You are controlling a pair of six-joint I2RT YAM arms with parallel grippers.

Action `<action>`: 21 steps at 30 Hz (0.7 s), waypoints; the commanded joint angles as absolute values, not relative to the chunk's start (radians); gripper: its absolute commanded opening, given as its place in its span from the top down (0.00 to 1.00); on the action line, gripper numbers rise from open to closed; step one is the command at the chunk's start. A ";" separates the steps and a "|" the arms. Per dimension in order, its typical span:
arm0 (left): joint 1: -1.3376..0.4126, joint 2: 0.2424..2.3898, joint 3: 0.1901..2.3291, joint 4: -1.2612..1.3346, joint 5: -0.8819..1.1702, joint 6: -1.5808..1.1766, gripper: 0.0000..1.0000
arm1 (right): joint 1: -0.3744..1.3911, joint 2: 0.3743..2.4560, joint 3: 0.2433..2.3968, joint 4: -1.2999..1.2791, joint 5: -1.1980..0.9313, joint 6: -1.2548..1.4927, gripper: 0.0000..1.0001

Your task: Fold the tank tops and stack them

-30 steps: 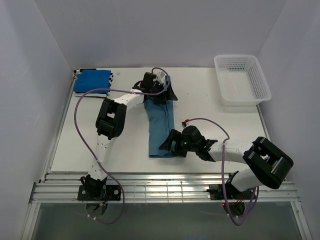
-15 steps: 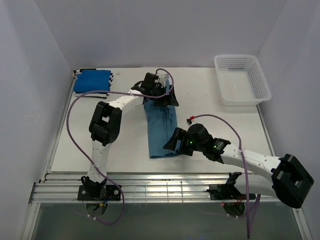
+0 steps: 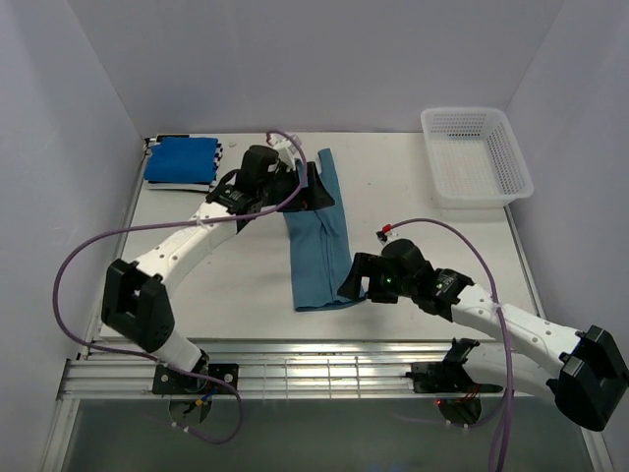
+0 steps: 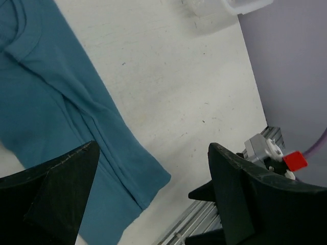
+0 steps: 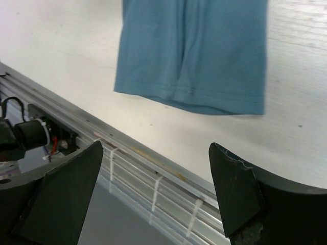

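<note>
Tabletop (image 3: 416, 228) bears teal tank top (image 3: 316, 261), basket (image 3: 462, 111) well apart; left gripper (image 4: 153, 147) and right gripper (image 5: 156, 147) gape empty.

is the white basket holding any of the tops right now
No, the basket shows only bare mesh inside, and the teal top lies spread out well to its left.

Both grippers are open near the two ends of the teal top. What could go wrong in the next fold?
1. The teal top seems to lie in layers; the left gripper or right gripper may pinch only the upper one, so the fold could open.
2. The left arm's purple cable loops close beside the cloth and might drag it.
</note>
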State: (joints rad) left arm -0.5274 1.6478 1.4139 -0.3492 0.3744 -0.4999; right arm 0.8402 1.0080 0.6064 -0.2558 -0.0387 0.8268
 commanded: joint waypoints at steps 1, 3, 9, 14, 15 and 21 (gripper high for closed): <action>-0.535 1.449 1.169 -0.417 0.213 -0.657 0.02 | 0.783 1.008 0.614 -0.328 -0.047 0.749 0.10; -0.543 1.367 1.045 -0.417 0.198 -0.721 0.02 | 0.720 1.009 0.603 -0.321 -0.069 0.729 0.10; -0.580 1.131 0.691 -0.408 0.192 -0.871 0.02 | 0.615 1.081 0.592 -0.292 -0.153 0.621 0.08; -0.600 1.147 0.551 -0.322 0.239 -0.943 0.02 | 0.603 1.187 0.581 -0.216 -0.225 0.615 0.01; -0.601 1.178 0.546 -0.315 0.242 -0.959 0.04 | 0.603 1.202 0.574 -0.206 -0.235 0.620 0.00; -0.618 1.287 0.540 -0.218 0.238 -0.971 0.15 | 0.597 1.282 0.548 -0.123 -0.229 0.630 0.16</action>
State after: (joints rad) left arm -0.6056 1.2510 0.5369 -0.3103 0.2291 -0.9432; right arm 0.6041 1.2644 0.5575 -0.2058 -0.2096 0.6422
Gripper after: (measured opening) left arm 0.882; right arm 0.854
